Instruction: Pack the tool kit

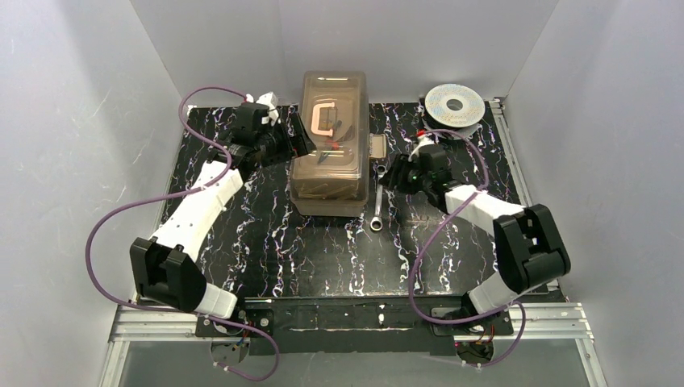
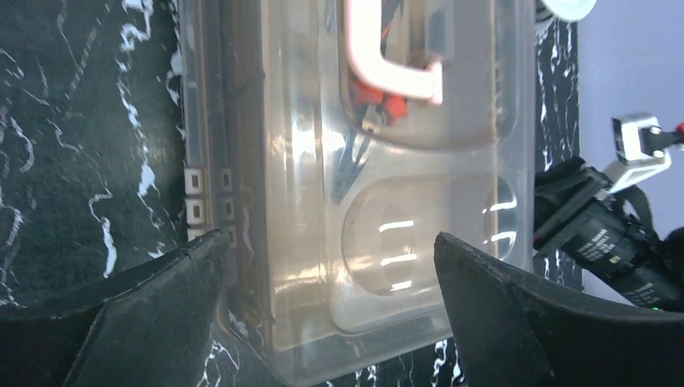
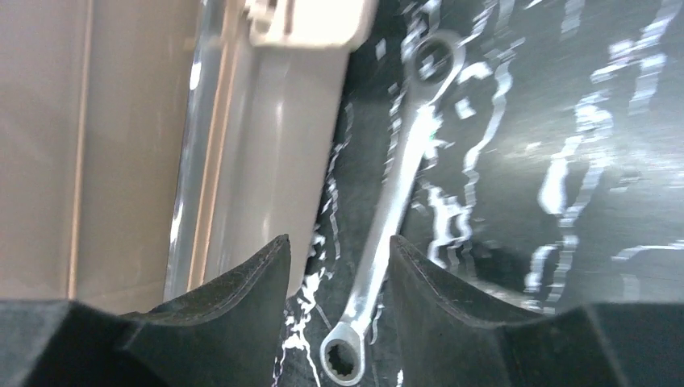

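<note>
The beige toolbox (image 1: 329, 189) stands at the back middle, with its smoky translucent lid (image 1: 332, 97) shut and its pale C-shaped handle (image 1: 322, 121) on top. Red-handled pliers (image 2: 389, 105) show dimly through the lid. My left gripper (image 1: 300, 145) is open above the box's left edge; in the left wrist view (image 2: 328, 236) the lid (image 2: 403, 201) lies between the spread fingers. A silver ring wrench (image 1: 377, 201) lies on the table right of the box. My right gripper (image 1: 389, 175) is half open over its far end; the wrench shaft (image 3: 399, 181) runs between the fingers (image 3: 242, 298).
A round silver wire spool (image 1: 454, 104) lies at the back right corner. A beige latch (image 3: 306, 20) sticks out of the box's right side near the wrench. White walls close in the black marbled table (image 1: 323, 258) on three sides.
</note>
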Robot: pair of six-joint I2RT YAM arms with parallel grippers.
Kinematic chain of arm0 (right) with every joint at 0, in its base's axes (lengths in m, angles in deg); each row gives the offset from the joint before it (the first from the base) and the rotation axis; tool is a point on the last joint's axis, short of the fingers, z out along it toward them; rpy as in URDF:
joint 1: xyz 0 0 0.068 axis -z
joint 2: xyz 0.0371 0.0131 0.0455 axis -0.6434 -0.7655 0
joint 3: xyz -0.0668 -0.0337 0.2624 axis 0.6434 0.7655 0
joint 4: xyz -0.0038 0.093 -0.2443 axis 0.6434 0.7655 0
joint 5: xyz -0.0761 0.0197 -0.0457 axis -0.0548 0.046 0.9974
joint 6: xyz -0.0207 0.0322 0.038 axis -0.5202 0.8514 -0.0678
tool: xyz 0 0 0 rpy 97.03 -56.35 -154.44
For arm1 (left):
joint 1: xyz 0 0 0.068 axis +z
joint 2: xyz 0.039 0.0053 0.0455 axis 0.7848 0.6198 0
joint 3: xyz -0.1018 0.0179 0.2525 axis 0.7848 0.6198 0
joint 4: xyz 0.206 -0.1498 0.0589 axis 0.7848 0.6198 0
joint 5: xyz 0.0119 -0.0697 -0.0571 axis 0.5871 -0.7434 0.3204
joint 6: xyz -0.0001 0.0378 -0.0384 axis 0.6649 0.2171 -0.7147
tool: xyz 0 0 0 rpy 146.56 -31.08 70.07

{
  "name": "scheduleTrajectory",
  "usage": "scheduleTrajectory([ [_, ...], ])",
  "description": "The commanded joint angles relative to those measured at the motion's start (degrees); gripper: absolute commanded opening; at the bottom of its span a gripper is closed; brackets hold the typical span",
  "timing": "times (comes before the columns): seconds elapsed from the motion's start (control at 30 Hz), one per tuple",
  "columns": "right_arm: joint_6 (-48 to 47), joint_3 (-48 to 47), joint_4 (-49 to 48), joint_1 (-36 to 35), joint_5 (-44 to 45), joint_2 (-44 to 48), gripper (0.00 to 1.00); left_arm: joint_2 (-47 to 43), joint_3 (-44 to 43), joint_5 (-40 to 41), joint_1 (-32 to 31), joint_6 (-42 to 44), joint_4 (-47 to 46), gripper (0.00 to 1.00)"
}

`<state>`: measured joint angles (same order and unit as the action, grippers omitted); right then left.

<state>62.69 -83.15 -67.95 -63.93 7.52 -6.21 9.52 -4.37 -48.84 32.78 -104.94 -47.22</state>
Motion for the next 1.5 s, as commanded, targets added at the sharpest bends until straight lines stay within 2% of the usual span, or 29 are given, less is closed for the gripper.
scheduleTrajectory([
  [0.0, 5.09, -1.5, 1.47, 5.9, 3.28, 4.56, 0.55, -2.41, -5.72, -1.21, 2.66, 1.69, 1.0, 0.98],
  [0.1, 7.82, -6.28, 6.5, 8.89, 3.78, 1.16, 0.54, 0.73, -10.44, -3.61, 4.19, 0.99, 1.2, 0.98],
  [0.23, 11.0, -13.9, 12.72, 12.42, -0.57, -6.1, 0.51, 5.65, -15.26, -7.06, 4.72, -0.09, 0.29, 0.98],
  [0.27, 11.61, -15.61, 13.06, 13.14, -2.01, -7.96, 0.47, 7.29, -16.28, -7.71, 4.8, -0.23, 0.04, 0.98],
  [0.3, 12.13, -17.29, 13.36, 13.8, -3.46, -10.0, 0.42, 8.33, -17.18, -8.58, 4.8, -0.29, -0.36, 0.98],
  [0.37, 13.3, -21.9, 13.93, 15.37, -7.65, -14.64, 0.11, 10.17, -18.34, -9.69, 4.89, -0.3, -1.4, 0.98],
  [0.4, 13.83, -24.07, 14.26, 15.99, -10.1, -17.31, 0.01, 11.14, -19.01, -9.92, 4.87, -0.3, -1.64, 0.98],
  [0.6, 18.66, -32.13, 9.85, 16.76, -22.62, -29.25, 0.01, 17.63, -23.42, -11.54, 5.14, 0.92, -1.6, 0.98],
  [0.77, 26.14, -35.03, -1.51, 16.31, -31.9, -36.04, 0.01, 24.97, -27.73, -16.7, 5.4, 0.89, -1.06, 0.98],
  [0.97, 29.17, -39.62, -8.91, 13.45, -37.81, -38.93, 0.01, 26.8, -25.92, -20.13, 5.46, -0.99, -4.45, 0.98],
  [1.13, 36.36, -39.64, -18.16, 11.35, -42.43, -38.84, 0.01, 26.59, -25.08, -20.35, 5.48, -0.69, -4.59, 0.98],
  [1.33, 35.24, -36.75, -17.42, 10.35, -41.86, -32.72, 0.01, 26.0, -24.05, -20.84, 5.38, -0.98, -4.68, 0.98],
  [1.47, 26.43, -37.09, -4.78, 9.39, -36.56, -28.2, 0.01, 25.42, -23.12, -20.55, 5.39, -1.09, -4.84, 0.98],
])
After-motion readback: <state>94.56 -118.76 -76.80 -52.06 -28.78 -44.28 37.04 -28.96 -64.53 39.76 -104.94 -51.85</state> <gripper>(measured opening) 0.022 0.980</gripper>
